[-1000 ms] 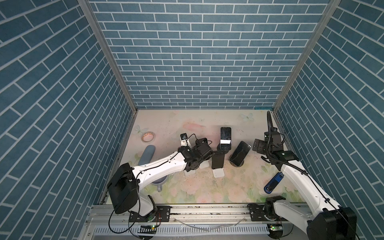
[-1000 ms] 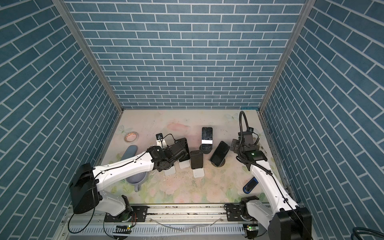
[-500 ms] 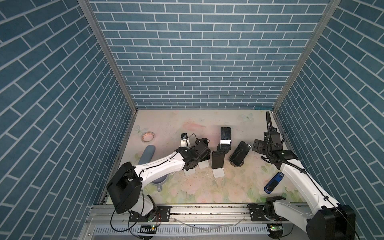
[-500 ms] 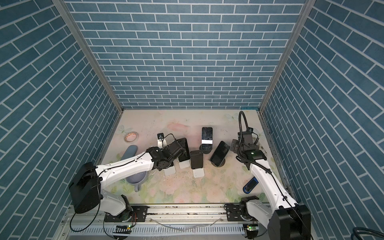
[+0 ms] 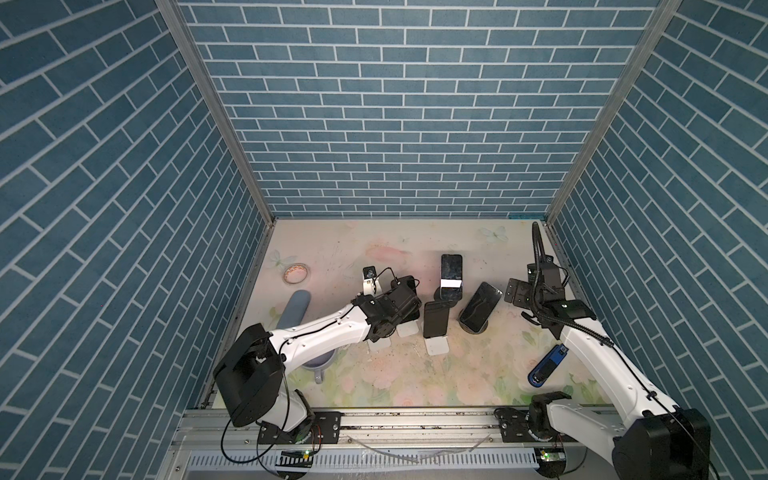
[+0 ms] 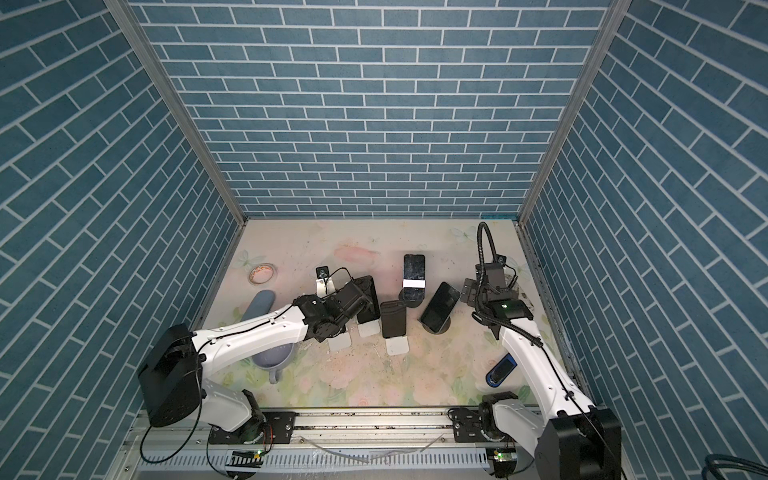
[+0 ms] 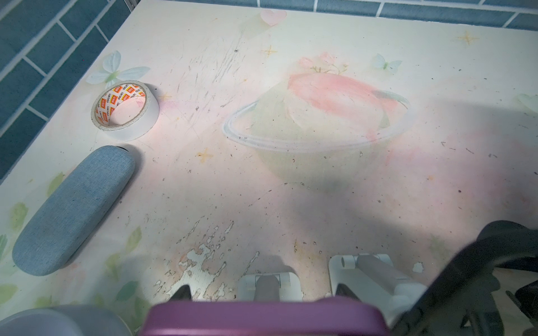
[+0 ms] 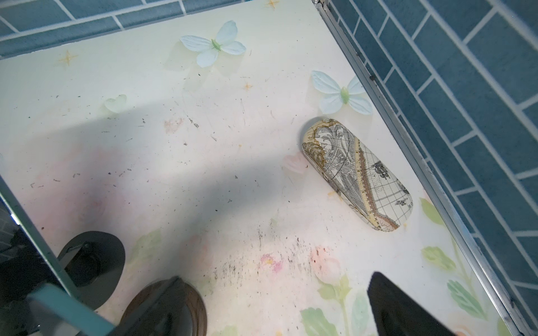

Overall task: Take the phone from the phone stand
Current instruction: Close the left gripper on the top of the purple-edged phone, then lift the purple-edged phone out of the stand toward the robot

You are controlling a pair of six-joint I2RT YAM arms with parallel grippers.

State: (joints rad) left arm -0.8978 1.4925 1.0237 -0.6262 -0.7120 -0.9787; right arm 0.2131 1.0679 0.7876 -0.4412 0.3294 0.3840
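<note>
Our left gripper (image 6: pixel 360 298) straddles the upright phone (image 6: pixel 372 309)
The phone leans long-axis-up on its phone stand (image 6: pixel 368 330), top edge between our fingertips (image 7: pixel 182 291); we cannot tell if they pinch it. Our right gripper (image 5: pixel 514 292) gapes wide, well apart.

Floral tabletop (image 5: pixel 374 374); tape roll (image 5: pixel 295 273), grey-blue case (image 5: pixel 296 307), white stand bases (image 5: pixel 437 345), blue gadget (image 5: pixel 547 365) lie on it.
</note>
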